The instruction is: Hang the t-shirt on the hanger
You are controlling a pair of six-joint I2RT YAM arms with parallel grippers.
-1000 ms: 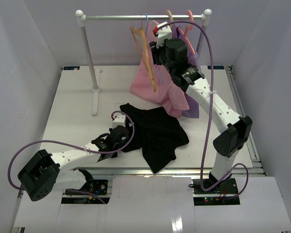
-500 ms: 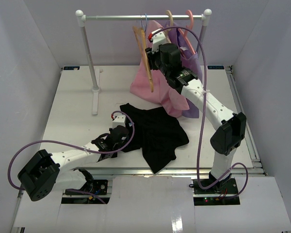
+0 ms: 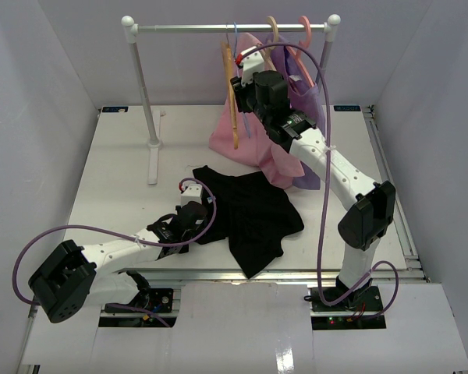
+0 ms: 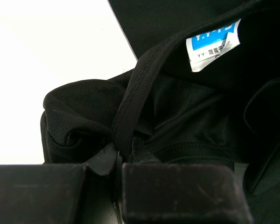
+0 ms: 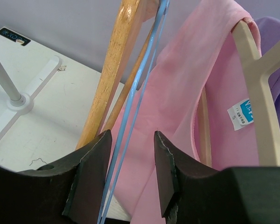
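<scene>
Down on white table point(image 3: 125, 195): plain black fabric t-shirt point(image 3: 257, 214), crumpled, neck band clenched in my left pincer point(image 4: 119, 161).
At metal rail point(image 3: 187, 28): thin light-blue wire hanger point(image 5: 133, 109) now between my right pincer's point(image 5: 130, 140) parted fingers, ungripped.
Change: I've swung left; closing comes next, I judge.

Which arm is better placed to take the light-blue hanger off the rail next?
Right. The right gripper is up at the rail, its open jaws either side of the light-blue hanger's wire. The left gripper is low on the table, shut on the black t-shirt's neckline.
</scene>
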